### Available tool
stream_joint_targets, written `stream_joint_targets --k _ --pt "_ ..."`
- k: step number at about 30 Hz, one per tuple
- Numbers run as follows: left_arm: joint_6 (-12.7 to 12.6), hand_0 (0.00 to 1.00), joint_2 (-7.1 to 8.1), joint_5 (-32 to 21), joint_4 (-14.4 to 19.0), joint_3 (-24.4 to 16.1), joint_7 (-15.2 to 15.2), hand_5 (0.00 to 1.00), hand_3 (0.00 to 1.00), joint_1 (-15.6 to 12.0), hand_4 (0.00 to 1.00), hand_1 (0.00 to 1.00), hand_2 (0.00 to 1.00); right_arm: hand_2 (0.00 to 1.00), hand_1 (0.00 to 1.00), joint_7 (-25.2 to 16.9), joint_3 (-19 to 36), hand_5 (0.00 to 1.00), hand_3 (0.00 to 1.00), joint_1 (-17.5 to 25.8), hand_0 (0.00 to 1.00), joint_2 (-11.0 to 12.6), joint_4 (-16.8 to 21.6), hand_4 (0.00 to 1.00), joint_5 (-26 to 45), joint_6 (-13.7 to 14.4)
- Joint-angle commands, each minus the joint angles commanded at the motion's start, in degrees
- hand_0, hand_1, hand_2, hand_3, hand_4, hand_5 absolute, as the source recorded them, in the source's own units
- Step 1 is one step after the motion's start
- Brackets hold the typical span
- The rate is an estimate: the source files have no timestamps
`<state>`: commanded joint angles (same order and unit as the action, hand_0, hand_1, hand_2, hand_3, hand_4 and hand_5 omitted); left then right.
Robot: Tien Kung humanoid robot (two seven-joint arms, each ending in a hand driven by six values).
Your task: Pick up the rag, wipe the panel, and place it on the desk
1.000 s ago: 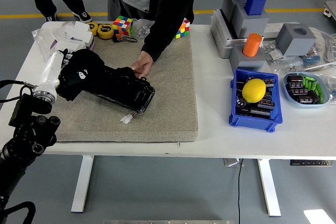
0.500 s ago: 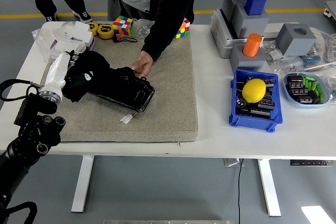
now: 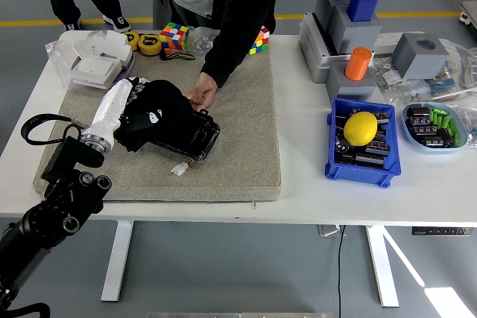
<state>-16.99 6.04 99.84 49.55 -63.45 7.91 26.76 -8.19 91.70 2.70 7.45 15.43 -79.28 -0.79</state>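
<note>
While a person's hand (image 3: 201, 94) steadies the black panel (image 3: 182, 130) on the beige mat (image 3: 238, 147) toward the bench's left edge, left hand (image 3: 138, 106) clutching the black rag (image 3: 153, 106) on the panel, white bench (image 3: 298, 184), grey floor (image 3: 246, 266), yellow floor line (image 3: 417, 14).

white table (image 3: 298, 139): beige mat (image 3: 246, 147), blue bin (image 3: 361, 165), grey blocks (image 3: 335, 27).

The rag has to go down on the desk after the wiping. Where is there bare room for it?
The beige mat is bare right of the black panel, and along its near edge. Bare white table lies between the mat and the blue bin. The far left corner and the right end are crowded with clutter.
</note>
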Motion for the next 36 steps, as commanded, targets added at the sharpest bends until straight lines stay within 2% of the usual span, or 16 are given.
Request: stream_joint_targets --k 15,21,30,36 --pt "0.3 0.259 0.56 -2.8 5.3 10.6 -1.0 0.002 0.552 -0.6 0.608 0.255 0.325 0.494 0.565 -0.1 0.2 0.367 0.522 0.0 0.558 -0.2 0.1 0.895 -0.1 -0.1" --pt "0.5 0.259 0.5 -3.4 6.5 13.8 -1.4 0.002 0.553 -0.6 0.609 0.252 0.325 0.494 0.564 -0.1 0.3 0.367 0.521 0.0 0.558 -0.2 0.1 0.895 -0.1 -0.2" --pt "0.3 0.257 -0.06 -3.8 6.3 15.6 -1.4 0.002 0.553 -0.2 0.61 0.249 0.324 0.494 0.565 -0.1 0.4 0.367 0.521 -0.1 0.558 -0.2 0.1 0.897 -0.2 -0.2" --pt "-0.1 0.259 -0.3 -3.2 4.9 13.5 -0.7 0.002 0.552 0.0 0.613 0.248 0.323 0.494 0.562 -0.1 0.5 0.369 0.522 0.0 0.558 -0.2 0.1 0.898 -0.2 -0.2"
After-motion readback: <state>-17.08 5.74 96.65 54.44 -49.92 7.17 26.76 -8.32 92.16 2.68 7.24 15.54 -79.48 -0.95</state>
